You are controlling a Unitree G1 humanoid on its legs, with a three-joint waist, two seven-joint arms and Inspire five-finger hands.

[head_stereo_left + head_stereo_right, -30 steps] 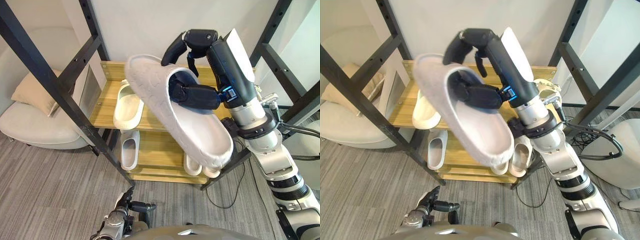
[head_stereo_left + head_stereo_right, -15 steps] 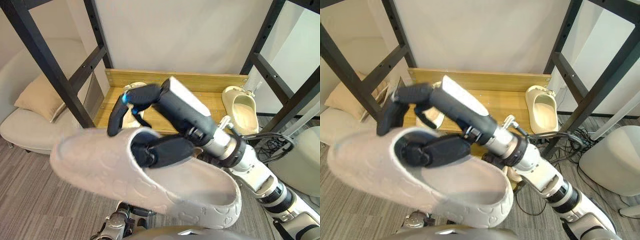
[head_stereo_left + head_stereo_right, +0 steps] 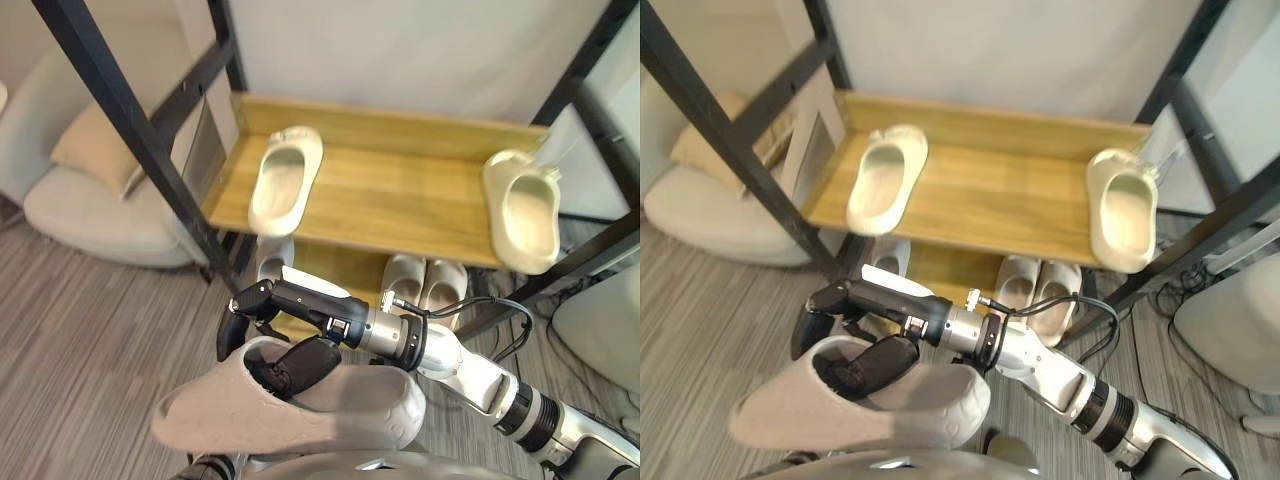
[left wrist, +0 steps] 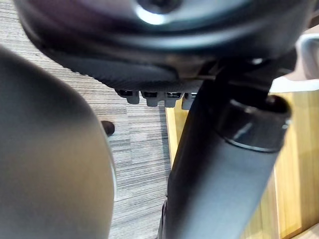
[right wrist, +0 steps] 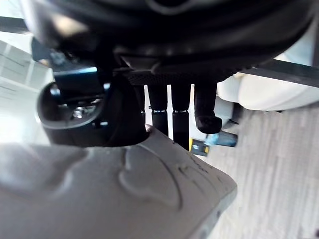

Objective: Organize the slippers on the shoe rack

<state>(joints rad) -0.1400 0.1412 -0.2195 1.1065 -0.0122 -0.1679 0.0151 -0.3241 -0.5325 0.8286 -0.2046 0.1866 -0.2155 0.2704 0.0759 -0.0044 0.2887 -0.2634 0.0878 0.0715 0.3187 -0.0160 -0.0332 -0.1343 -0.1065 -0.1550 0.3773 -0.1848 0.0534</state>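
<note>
Shoe rack (image 3: pixel 400 195) top — two slippers (image 3: pixel 285 180); right hand (image 3: pixel 285 300) clasps another slipper (image 3: pixel 300 415).

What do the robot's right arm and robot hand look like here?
The right robot hand is dark, with black fingers and a white panel on its back. The right arm is silver-grey and tubular, with black rings at its joints.

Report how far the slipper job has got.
Done: the left slipper and right slipper lie on the top shelf; a pair sits on the lower shelf. In hand: the right robot hand grips the held slipper, low before the shelves. Left: shelving it.
</note>
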